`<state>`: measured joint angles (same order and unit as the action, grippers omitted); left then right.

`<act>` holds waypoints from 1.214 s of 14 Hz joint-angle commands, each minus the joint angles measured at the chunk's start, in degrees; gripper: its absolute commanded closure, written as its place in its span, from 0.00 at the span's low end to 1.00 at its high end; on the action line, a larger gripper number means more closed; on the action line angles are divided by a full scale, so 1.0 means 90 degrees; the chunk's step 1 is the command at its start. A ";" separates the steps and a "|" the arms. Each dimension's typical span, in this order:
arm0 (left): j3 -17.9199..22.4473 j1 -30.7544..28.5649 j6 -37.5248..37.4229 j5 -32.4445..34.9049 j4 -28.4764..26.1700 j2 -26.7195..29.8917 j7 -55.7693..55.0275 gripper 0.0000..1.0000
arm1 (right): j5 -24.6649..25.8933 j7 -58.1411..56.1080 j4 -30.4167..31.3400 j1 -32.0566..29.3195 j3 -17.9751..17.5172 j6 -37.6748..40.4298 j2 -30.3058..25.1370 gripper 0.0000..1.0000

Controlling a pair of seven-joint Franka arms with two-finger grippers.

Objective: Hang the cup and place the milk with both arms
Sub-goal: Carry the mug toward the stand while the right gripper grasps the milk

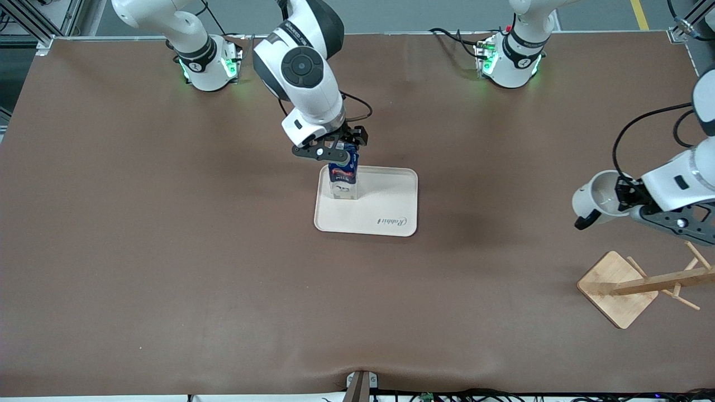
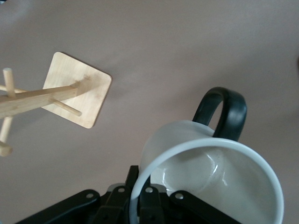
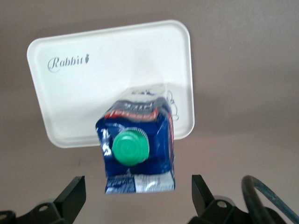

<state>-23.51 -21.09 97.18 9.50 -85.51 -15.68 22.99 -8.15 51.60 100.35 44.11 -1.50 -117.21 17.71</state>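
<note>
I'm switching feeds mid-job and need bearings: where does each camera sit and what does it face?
Front view: high across the table, facing both bases; shows the tray, wooden rack and both arms.
Left wrist view: on the left arm, over the rack; left hand grips the cup.
Right wrist view: on the right arm, over the tray; open right hand flanks the milk.
Front and right wrist views share tray and milk.

Both arms are built of glossy white rounded segments, the right arm (image 1: 304,72) with dark grey joint bands and a round dark cap. The round bases are lit green. Black cables are looped along the left arm (image 1: 678,178). The right gripper (image 1: 335,149) and left gripper (image 1: 625,198) are fitted with black fingers; small pale screws, possibly rivets, are seen.
</note>
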 commanded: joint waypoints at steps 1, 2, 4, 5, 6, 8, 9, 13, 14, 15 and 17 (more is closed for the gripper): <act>-0.0024 -0.0302 0.0110 -0.0088 -0.0031 -0.0044 0.0490 1.00 | 0.0193 0.0310 0.0002 0.0127 0.0088 -0.0354 0.0170 0.00; -0.0024 -0.0410 0.0178 -0.0098 -0.0031 -0.0122 0.0792 1.00 | 0.0193 0.0408 0.0002 0.0195 0.0088 -0.0491 0.0239 0.00; -0.0014 -0.0673 0.0373 -0.0127 -0.0031 -0.0229 0.0990 1.00 | 0.0222 0.0477 0.0002 0.0264 0.0088 -0.0512 0.0288 0.00; -0.0024 -0.0781 0.0374 -0.0147 -0.0031 -0.0307 0.1077 1.00 | 0.0261 0.0497 0.0002 0.0332 0.0098 -0.0512 0.0356 0.00; -0.0024 -0.0859 0.0374 -0.0186 -0.0031 -0.0308 0.1088 1.00 | 0.0358 0.0584 0.0012 0.0333 0.0098 -0.0502 0.0366 0.00; -0.0014 -0.1015 0.0374 -0.0361 -0.0031 -0.0289 0.1097 1.00 | 0.0583 0.0770 0.0012 0.0381 0.0098 -0.0502 0.0444 0.00; -0.0014 -0.1142 0.0374 -0.0362 -0.0031 -0.0288 0.1223 1.00 | 0.0632 0.0770 0.0012 0.0391 0.0098 -0.0502 0.0474 0.08; -0.0014 -0.1475 0.0607 -0.0527 0.0154 -0.0454 0.1791 1.00 | 0.0691 0.0829 -0.0056 0.0324 0.0098 -0.0404 0.0445 1.00; -0.0014 -0.1524 0.0627 -0.0692 0.0194 -0.0503 0.1791 1.00 | 0.0585 0.0868 -0.0172 0.0236 0.0098 -0.0279 0.0435 1.00; -0.0005 -0.1601 0.0695 -0.0829 0.0204 -0.0542 0.1791 1.00 | 0.0342 0.0926 -0.0512 0.0071 0.0098 0.0158 0.0425 1.00; -0.0014 -0.1797 0.0764 -0.0869 0.0194 -0.0620 0.1888 1.00 | -0.0380 0.0869 -0.1555 -0.0542 0.0108 0.1697 0.0435 1.00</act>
<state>-23.26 -35.80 103.74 3.15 -85.09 -20.10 38.35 -7.09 59.35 95.11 44.59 -0.07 -112.98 21.74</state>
